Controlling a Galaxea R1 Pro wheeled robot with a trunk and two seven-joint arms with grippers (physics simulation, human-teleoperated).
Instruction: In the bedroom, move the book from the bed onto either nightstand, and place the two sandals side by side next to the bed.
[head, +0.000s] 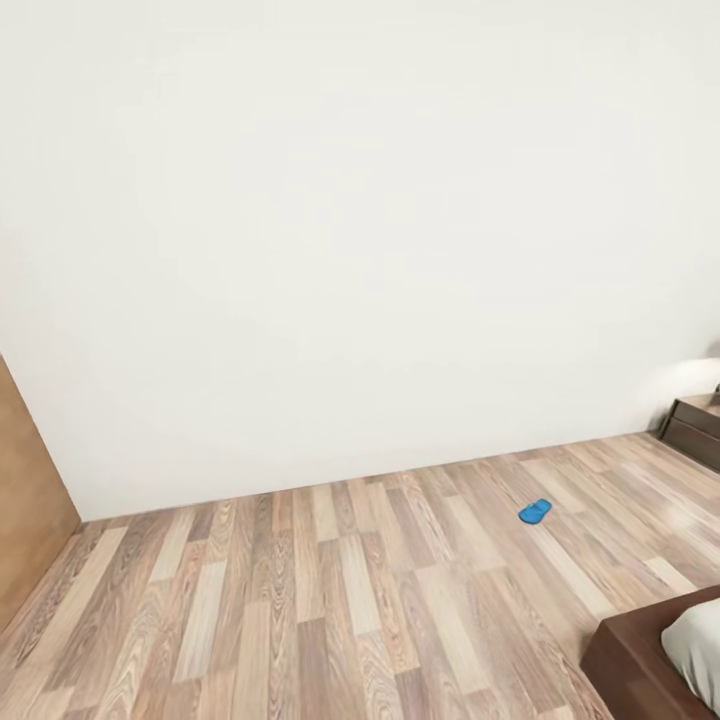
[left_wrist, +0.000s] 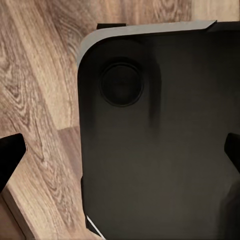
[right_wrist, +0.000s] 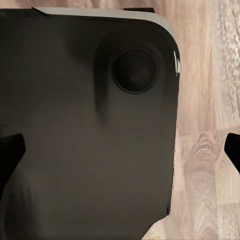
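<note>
Dark brown wood bed frame corner (head: 640, 665) with off-white mattress (head: 697, 640) sits nearest, lower right. One bright blue flip-flop sandal (head: 535, 511) lies alone on the plank floor (head: 300, 600). One dark nightstand (head: 695, 430) stands against the white wall (head: 350, 250). No readable text. Both grippers' fingers (left_wrist: 10, 152) (right_wrist: 10, 150) are spread wide over the robot's black base (left_wrist: 160, 150), holding nothing.

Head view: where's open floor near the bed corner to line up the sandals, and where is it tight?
Bare planks run from the bed corner out toward the white wall, bordered by the lone blue sandal and the nightstand at far right. Tightest is the strip between bed and nightstand along the right edge. Leftward, open up to the brown panel.
</note>
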